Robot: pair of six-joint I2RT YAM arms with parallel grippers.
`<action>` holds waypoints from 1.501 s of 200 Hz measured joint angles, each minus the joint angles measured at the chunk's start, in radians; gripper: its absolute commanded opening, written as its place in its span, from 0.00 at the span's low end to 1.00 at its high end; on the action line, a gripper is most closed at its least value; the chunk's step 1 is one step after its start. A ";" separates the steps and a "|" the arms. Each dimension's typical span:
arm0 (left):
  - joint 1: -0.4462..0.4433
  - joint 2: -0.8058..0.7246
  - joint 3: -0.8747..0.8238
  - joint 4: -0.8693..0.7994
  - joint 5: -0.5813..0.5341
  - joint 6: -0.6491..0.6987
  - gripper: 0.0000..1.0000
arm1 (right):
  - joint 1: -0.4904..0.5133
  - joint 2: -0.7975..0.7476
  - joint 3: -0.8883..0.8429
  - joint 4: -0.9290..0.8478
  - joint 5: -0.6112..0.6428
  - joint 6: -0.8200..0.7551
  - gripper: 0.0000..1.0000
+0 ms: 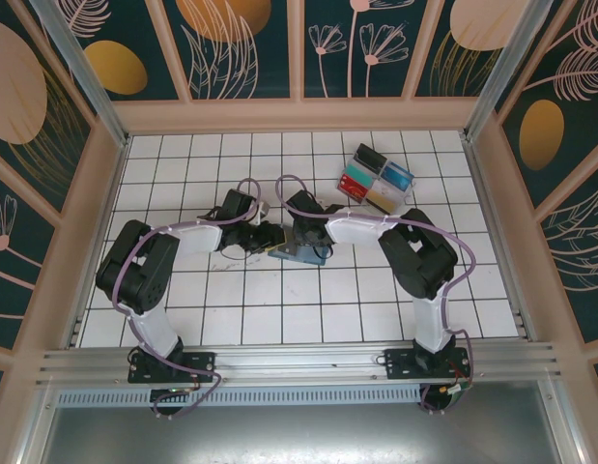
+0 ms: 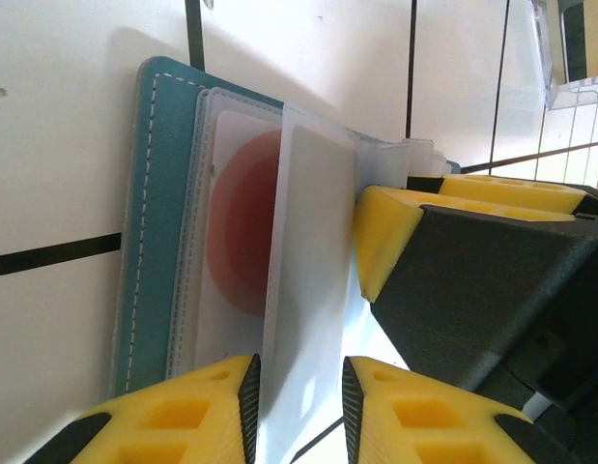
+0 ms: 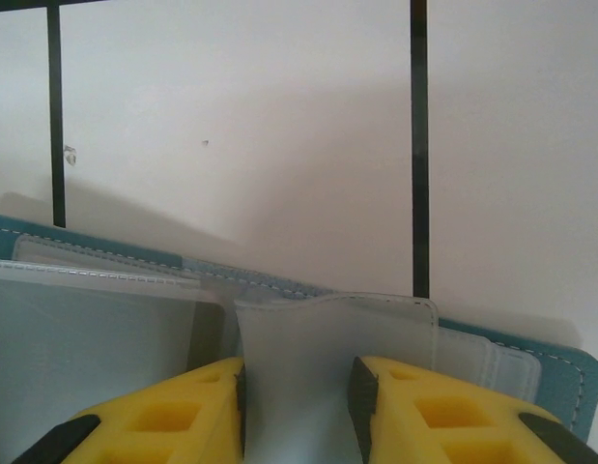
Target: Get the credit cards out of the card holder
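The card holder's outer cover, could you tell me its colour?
Teal with white stitching, clearest from the left wrist.

My fingertips point(image 2: 173, 416) are bright yellow foam with black edges, and my arms are black and white with lilac cables. The card holder point(image 2: 168, 193) is teal with a line of white stitching along its border; its inner sleeves are frosted, milky clear. Under one sleeve a credit card point(image 2: 236, 222) shows white with a large red disc. The sleeve point(image 2: 308, 280) over it reads pale, pink-white. The table point(image 1: 279, 319) is white tile with a black grid. The tray point(image 1: 376, 179) is clear with red, teal, blue and tan compartments. The walls point(image 1: 241, 43) are dark teal with orange discs and pale pink leaf outlines.
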 measured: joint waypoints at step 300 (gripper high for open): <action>0.029 -0.091 -0.054 0.076 -0.039 -0.088 0.39 | -0.052 -0.034 0.034 -0.102 -0.098 0.006 0.56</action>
